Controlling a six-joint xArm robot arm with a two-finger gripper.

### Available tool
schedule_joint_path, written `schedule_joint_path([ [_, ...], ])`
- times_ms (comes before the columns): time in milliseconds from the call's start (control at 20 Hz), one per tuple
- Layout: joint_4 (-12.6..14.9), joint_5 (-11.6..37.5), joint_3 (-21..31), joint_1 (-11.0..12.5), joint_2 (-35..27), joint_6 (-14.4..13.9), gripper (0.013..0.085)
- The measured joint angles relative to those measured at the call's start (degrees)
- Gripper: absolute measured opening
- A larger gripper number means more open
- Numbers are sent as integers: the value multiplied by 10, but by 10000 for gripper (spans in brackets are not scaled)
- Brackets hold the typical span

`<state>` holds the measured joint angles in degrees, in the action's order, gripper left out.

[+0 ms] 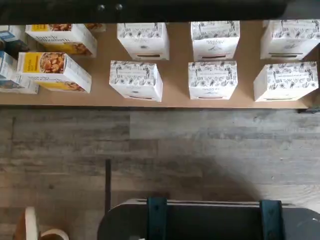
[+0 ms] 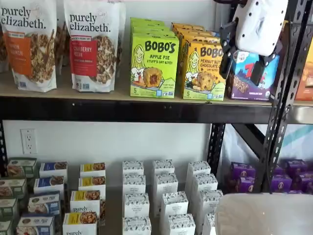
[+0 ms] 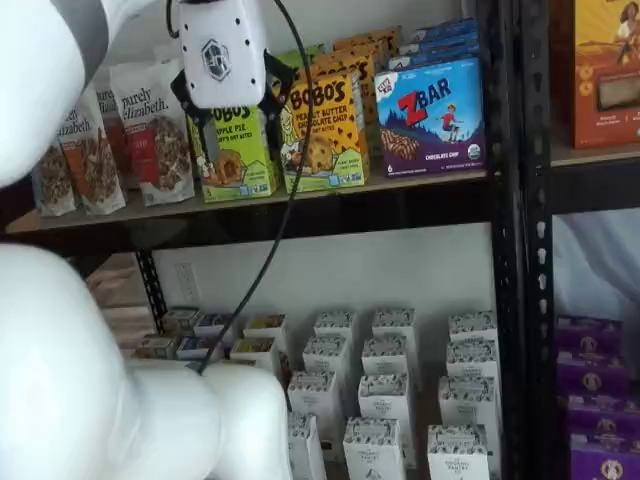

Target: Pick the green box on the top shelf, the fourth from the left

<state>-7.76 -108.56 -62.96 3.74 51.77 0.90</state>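
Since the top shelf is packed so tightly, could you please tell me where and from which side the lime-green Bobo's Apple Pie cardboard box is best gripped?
Probably from the front, fingers across the two narrow vertical sides of the lime-green Bobo's Apple Pie cardboard box. It stands upright at the edge of the tan wooden top shelf, front face bare. A granola bag and a yellow-orange Bobo's box leave only slim gaps, so the open gripper should enter straight.

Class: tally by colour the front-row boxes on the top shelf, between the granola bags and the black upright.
green box: 1
yellow-orange box: 1
blue box: 1
Total: 3
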Motion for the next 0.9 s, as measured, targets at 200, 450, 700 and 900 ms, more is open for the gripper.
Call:
schedule_joint_path([
  [200, 5, 20, 3, -10, 3, -7, 850],
  [450, 29, 60, -2, -54, -6, -39, 850],
  [700, 38, 91, -14, -83, -29, -65, 850],
  [900, 32, 118, -27, -102, -58, -82, 850],
])
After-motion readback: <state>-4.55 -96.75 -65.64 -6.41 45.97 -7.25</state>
